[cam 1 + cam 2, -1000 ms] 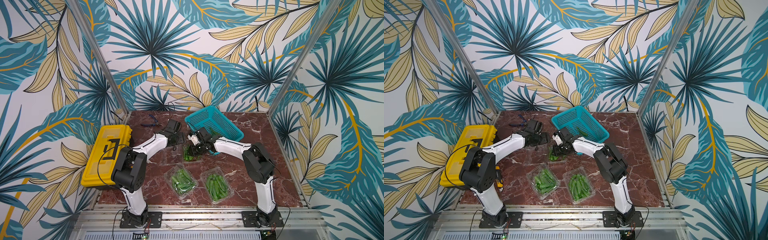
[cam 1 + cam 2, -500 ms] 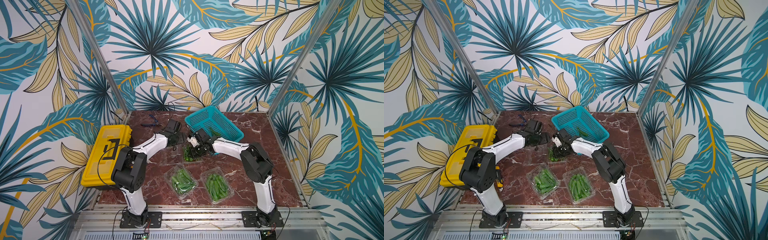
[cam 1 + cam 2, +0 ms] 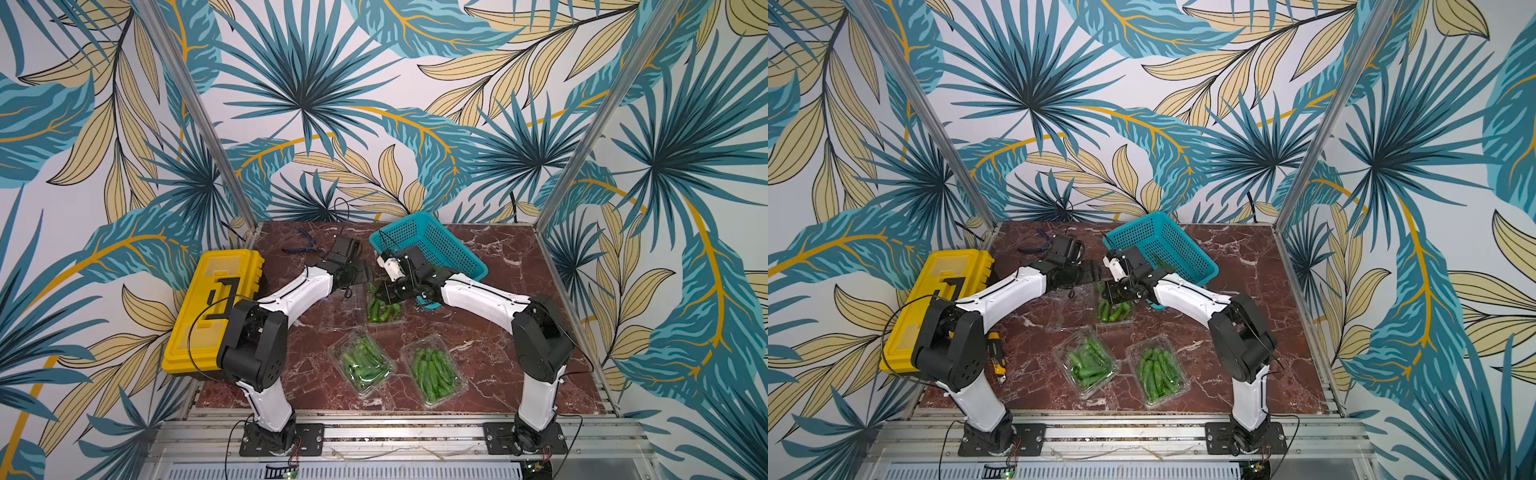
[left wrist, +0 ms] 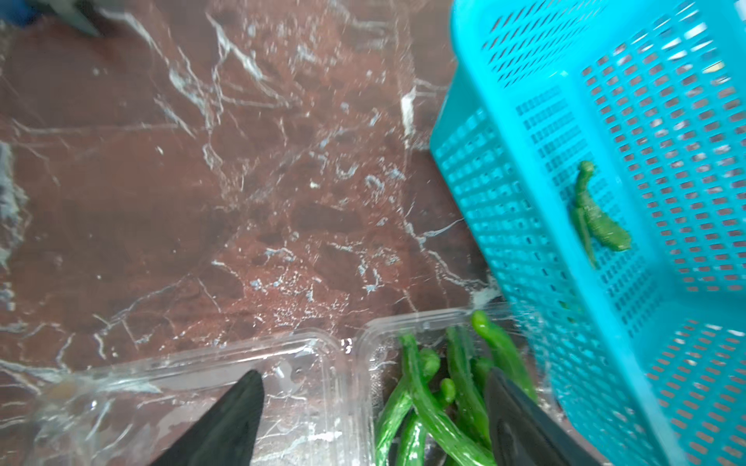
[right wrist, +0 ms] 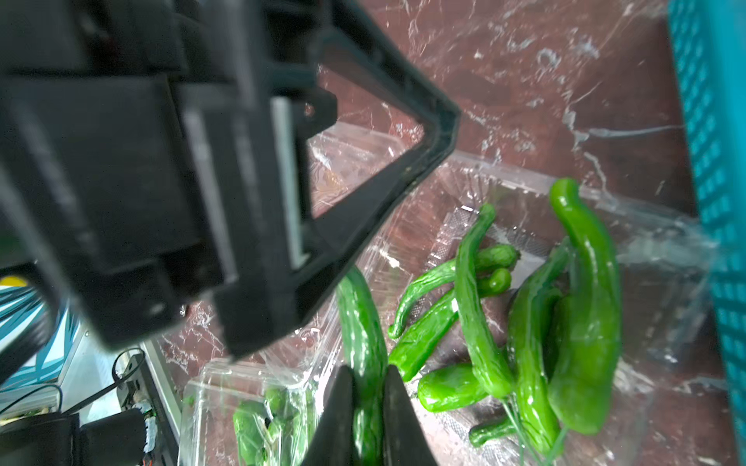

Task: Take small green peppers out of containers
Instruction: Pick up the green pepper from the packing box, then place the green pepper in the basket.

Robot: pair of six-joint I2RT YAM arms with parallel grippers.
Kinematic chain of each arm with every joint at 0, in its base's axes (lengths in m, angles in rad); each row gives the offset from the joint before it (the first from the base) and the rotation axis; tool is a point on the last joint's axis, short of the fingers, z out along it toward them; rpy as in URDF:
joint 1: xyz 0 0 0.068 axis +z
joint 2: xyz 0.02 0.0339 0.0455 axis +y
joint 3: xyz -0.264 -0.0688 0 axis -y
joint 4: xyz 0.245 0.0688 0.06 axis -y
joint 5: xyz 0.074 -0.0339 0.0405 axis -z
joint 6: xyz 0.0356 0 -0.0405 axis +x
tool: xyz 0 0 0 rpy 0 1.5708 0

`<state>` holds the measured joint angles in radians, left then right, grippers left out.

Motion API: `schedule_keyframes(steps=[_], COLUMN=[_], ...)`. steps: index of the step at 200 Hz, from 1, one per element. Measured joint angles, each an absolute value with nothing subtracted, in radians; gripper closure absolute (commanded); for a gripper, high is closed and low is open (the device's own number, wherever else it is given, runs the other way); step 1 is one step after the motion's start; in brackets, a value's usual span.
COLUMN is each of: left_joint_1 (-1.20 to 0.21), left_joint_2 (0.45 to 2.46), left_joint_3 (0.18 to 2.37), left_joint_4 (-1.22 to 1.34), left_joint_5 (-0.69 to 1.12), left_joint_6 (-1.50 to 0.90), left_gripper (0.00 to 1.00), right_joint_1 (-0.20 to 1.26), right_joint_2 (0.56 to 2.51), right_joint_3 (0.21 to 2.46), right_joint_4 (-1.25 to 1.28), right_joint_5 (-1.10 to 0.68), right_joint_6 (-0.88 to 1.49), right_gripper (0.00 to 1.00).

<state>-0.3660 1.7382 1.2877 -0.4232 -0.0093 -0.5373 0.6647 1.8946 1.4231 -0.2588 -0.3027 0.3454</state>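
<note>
Three clear containers lie on the marble table. The far one (image 3: pixel 384 320) is open and holds several small green peppers (image 5: pixel 581 290). The two near ones (image 3: pixel 361 368) (image 3: pixel 434 374) are full of peppers and look closed. My right gripper (image 5: pixel 368 373) is shut on one long pepper (image 5: pixel 363 322) at the open container's edge, and shows in a top view (image 3: pixel 384 293) too. My left gripper (image 4: pixel 372 373) hangs open over that container, one finger above its flat lid (image 4: pixel 202 375) and the other above the peppers. It holds nothing.
A teal perforated basket (image 3: pixel 449 249) sits tilted just behind the open container, with one pepper (image 4: pixel 597 218) inside. A yellow toolbox (image 3: pixel 216 303) stands at the left edge. Pliers (image 3: pixel 301 245) lie at the back left and a small yellow knife (image 3: pixel 996 357) beside the toolbox.
My right gripper has closed on a pepper in the open container and shifted slightly right. The left arm has moved a little.
</note>
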Motion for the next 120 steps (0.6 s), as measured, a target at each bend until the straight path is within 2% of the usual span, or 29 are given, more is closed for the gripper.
schedule_keyframes(steps=[28, 50, 84, 120], left_joint_1=[-0.377, -0.404, -0.445, -0.481], left_joint_2=[1.734, 1.733, 1.735, 1.764], left_joint_3=[1.306, 1.332, 1.371, 1.404], left_joint_4=[-0.407, -0.402, -0.415, -0.415], left_joint_5=[0.039, 0.075, 0.133, 0.204], left_joint_6=[-0.527, -0.512, -0.502, -0.513], left_gripper=[0.14, 0.14, 0.14, 0.17], right_joint_1=[0.617, 0.512, 0.346, 0.363], right_joint_2=[1.818, 1.748, 1.742, 1.745], right_joint_3=[1.333, 1.268, 1.235, 1.200], right_joint_4=[-0.216, -0.202, -0.176, -0.177], right_joint_5=[-0.246, -0.176, -0.088, -0.072], right_joint_6=[0.371, 0.425, 0.501, 0.533], right_gripper=[0.96, 0.96, 0.73, 0.72])
